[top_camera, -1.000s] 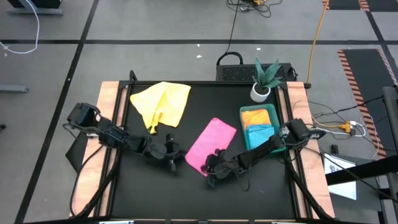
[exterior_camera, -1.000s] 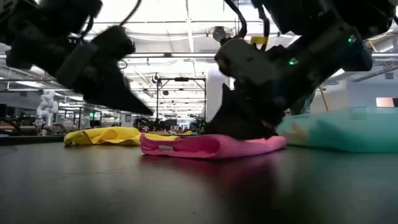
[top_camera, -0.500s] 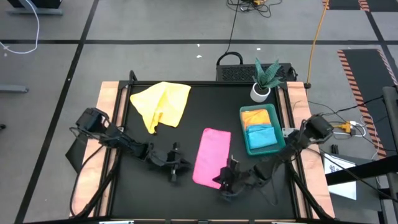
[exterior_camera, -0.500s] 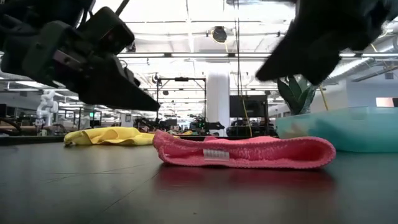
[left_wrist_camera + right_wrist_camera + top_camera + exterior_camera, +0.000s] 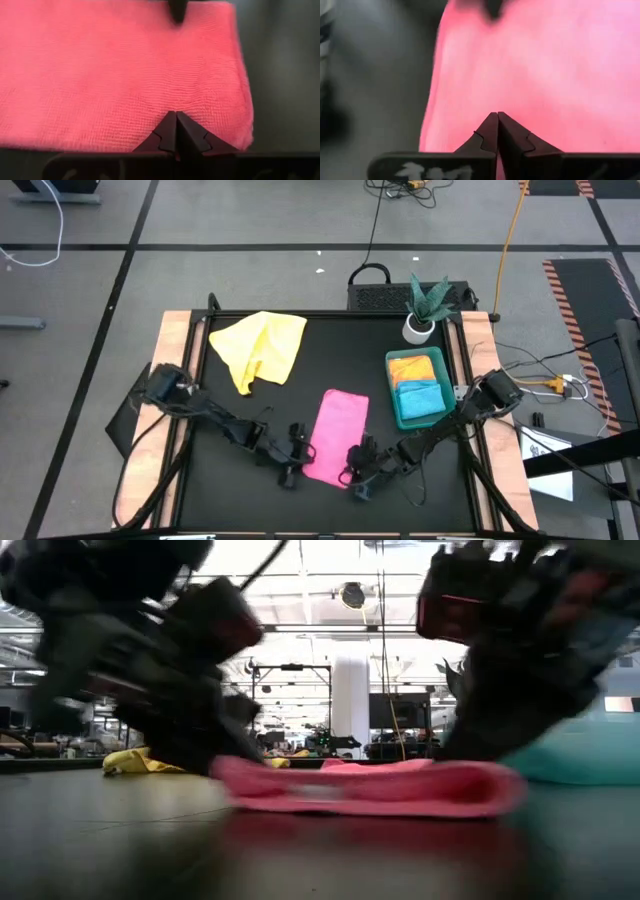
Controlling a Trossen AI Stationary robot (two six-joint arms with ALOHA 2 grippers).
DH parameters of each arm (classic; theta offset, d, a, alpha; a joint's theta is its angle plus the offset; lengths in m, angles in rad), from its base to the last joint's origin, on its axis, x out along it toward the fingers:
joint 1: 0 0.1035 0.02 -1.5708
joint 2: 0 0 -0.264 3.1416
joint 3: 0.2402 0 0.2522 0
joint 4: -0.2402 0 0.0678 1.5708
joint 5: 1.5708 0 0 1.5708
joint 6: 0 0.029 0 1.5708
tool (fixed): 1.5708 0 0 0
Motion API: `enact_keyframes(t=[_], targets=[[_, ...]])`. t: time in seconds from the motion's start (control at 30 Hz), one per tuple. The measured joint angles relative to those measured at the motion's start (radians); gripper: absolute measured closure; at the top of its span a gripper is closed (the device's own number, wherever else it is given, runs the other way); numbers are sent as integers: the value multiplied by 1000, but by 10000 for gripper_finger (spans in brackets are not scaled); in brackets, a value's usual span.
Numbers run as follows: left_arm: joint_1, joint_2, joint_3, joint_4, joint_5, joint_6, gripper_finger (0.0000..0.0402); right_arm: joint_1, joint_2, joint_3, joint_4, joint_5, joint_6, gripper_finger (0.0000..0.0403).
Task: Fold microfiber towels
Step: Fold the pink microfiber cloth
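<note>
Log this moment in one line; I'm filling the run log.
left end effector: shut, pink towel edge | right end effector: shut, opposite edge

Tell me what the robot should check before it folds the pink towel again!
1. Pink towel lies flat on the table, already folded into a strip: ok.
2. Left end effector at the towel's near left corner, fingers shut: ok.
3. Right end effector at the near right corner, fingers shut: ok.
4. Either end effector actually pinching cloth: no.
5. Yellow towel lies apart from the pink one: ok.
6. Green tray with its folded towels out of the way: ok.
</note>
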Motion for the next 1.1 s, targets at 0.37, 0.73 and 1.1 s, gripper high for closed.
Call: enact_keyframes(t=[0.37, 0.73, 1.1], targets=[[-83, -152, -10, 26, -52, 34, 393, 44, -8, -6, 99, 128, -54, 403], [-30, 68, -11, 186, 50, 25, 388, -130, -3, -28, 54, 346, 1, 403], [-73, -40, -10, 135, 61, 50, 388, -175, -45, -129, 55, 358, 21, 403]])
